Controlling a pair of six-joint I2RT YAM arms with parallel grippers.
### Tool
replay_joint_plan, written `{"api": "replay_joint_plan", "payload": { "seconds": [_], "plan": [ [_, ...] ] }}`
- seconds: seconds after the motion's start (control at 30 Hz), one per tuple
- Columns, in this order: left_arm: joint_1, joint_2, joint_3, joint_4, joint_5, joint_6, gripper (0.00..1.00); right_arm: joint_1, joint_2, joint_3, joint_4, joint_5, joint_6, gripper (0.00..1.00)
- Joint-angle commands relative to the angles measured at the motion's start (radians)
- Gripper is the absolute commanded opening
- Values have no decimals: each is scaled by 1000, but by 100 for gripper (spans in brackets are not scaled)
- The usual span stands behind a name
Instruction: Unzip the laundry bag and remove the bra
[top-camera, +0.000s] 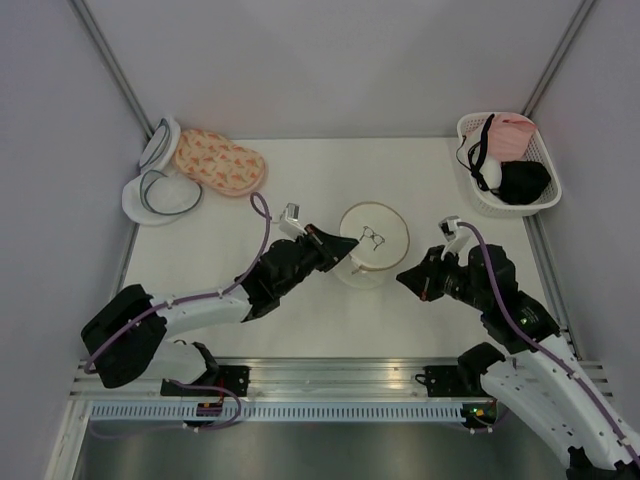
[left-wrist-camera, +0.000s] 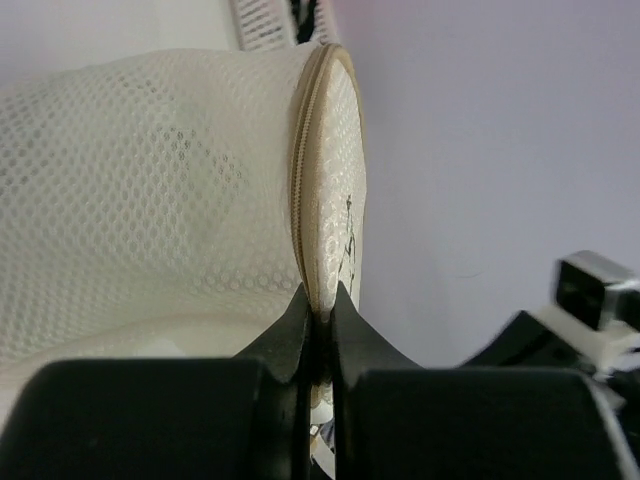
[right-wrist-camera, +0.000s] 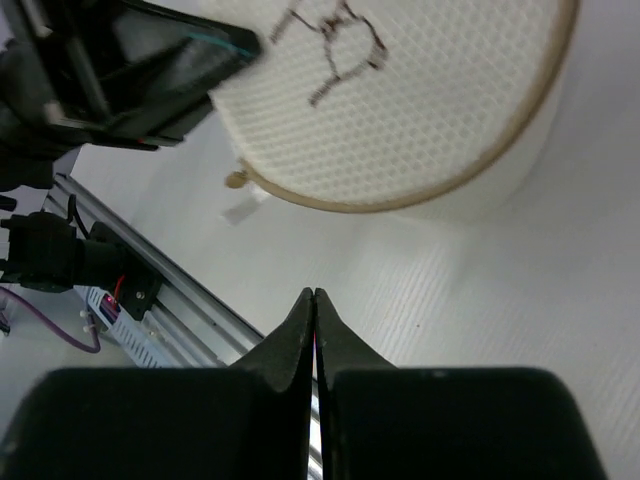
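as left gripper (left-wrist-camera: 318, 302) pinches bag (left-wrist-camera: 150, 200), inside hidden

White honeycomb-mesh laundry bag (top-camera: 374, 240), tan rim, black line drawing on top, pink flower-patterned pouch (top-camera: 220, 162), white basket (top-camera: 505, 207)

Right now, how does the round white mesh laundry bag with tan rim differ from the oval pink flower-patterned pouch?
The round white mesh laundry bag bears one black drawing; the oval pink pouch is flower-patterned all over. The bag is above mid-table, the pouch far left. The left gripper pinches the bag's rim; no gripper touches the pouch. Only the pouch rests on the white table.
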Motion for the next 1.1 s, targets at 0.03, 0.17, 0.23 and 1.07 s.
{"api": "replay_joint_plan", "payload": {
  "seconds": [0.03,0.17,0.23,1.07],
  "plan": [
    [-51,-14,-2,-198,-155,64,2,89,42,96,81,107,34,1],
    [-146,-14,5,-225,-331,25,2,236,129,61,155,318,106,18],
    [-167,-12,26,-244,-420,9,2,386,198,54,167,447,139,28],
    [-223,-181,-58,-285,-529,-13,2,847,643,271,132,1058,397,52]
  ]
}}
